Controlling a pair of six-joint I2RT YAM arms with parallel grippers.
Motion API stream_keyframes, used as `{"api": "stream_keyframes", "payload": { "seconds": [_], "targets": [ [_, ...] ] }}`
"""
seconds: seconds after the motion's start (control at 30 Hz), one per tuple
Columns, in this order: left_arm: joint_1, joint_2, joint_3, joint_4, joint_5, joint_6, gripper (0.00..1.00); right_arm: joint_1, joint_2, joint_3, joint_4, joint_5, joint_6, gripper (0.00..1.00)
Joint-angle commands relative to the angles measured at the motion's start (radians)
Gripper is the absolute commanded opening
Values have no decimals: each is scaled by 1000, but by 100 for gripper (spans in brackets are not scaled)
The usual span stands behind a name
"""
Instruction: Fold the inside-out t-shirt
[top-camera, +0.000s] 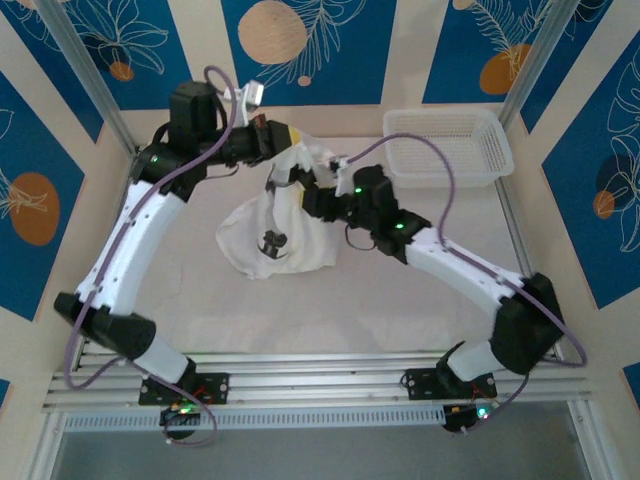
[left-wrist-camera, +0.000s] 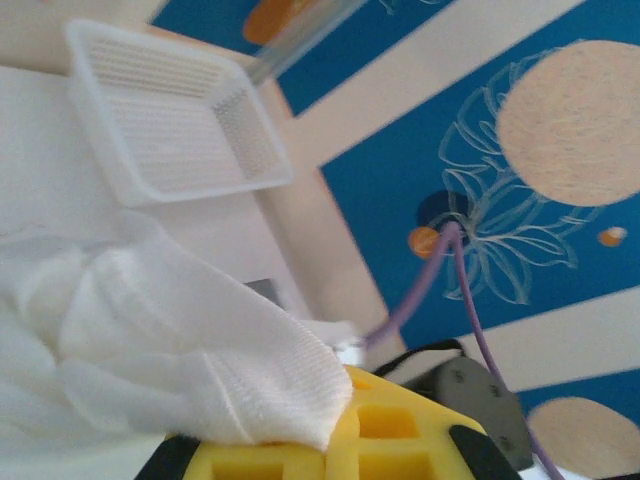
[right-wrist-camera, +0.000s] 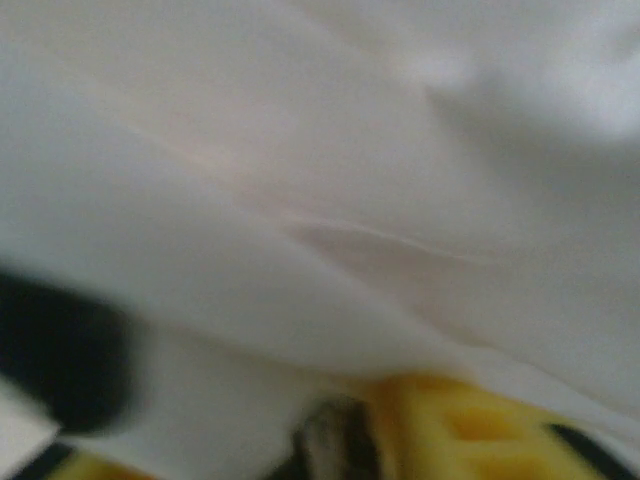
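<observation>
The inside-out t-shirt (top-camera: 285, 250) is a white bunched bundle. Its top is lifted off the table and its lower part rests on the table (top-camera: 330, 310) at mid-back. My left gripper (top-camera: 288, 135) holds the top, shut on a ribbed edge of the t-shirt (left-wrist-camera: 200, 360) between its yellow fingers (left-wrist-camera: 400, 430). My right gripper (top-camera: 296, 190) reaches from the right into the hanging cloth, a little below the left one. In the blurred right wrist view, white cloth (right-wrist-camera: 300, 180) drapes over a yellow finger (right-wrist-camera: 470, 425) and hides how the jaws stand.
A white mesh basket (top-camera: 445, 145) (left-wrist-camera: 170, 110) stands at the back right of the table, close behind the right arm's wrist. A purple cable (top-camera: 430, 160) loops above the right forearm. Metal frame posts rise at both back corners.
</observation>
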Motion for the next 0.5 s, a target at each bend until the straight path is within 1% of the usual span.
{"api": "stream_keyframes", "payload": {
  "seconds": [0.0, 0.03, 0.07, 0.1, 0.13, 0.17, 0.23, 0.27, 0.3, 0.37, 0.4, 0.43, 0.47],
  "targets": [
    [-2, -152, -167, -106, -305, 99, 0, 87, 73, -84, 39, -102, 16, 27],
    [-1, -211, -273, -138, -444, 106, 0, 122, 80, -113, 63, -133, 8, 27],
    [0, -274, -395, -154, -586, 97, 0, 154, 83, -135, 70, -153, 2, 30],
    [1, -326, -501, -161, -692, 75, 0, 176, 80, -153, 70, -177, -2, 35],
    [11, -386, -631, -164, -789, 39, 0, 192, 71, -170, 69, -208, -5, 42],
    [23, -440, -756, -157, -854, -1, 0, 198, 55, -185, 61, -239, -5, 51],
    [49, -511, -940, -153, -933, -80, 0, 191, 10, -200, 31, -267, -8, 60],
    [68, -533, -1009, -154, -951, -113, 0, 182, -13, -200, 11, -259, -13, 63],
    [86, -544, -1047, -151, -948, -126, 7, 173, -30, -191, -15, -238, -18, 65],
    [121, -559, -1086, -119, -917, -112, 31, 150, -43, -137, -112, -131, -43, 68],
    [128, -567, -1081, -107, -908, -90, 41, 141, -34, -102, -165, -68, -62, 69],
    [131, -577, -1061, -95, -905, -59, 48, 133, -14, -59, -226, 6, -81, 69],
    [133, -585, -1030, -93, -914, -27, 52, 123, 12, -16, -285, 73, -88, 69]
  ]
}}
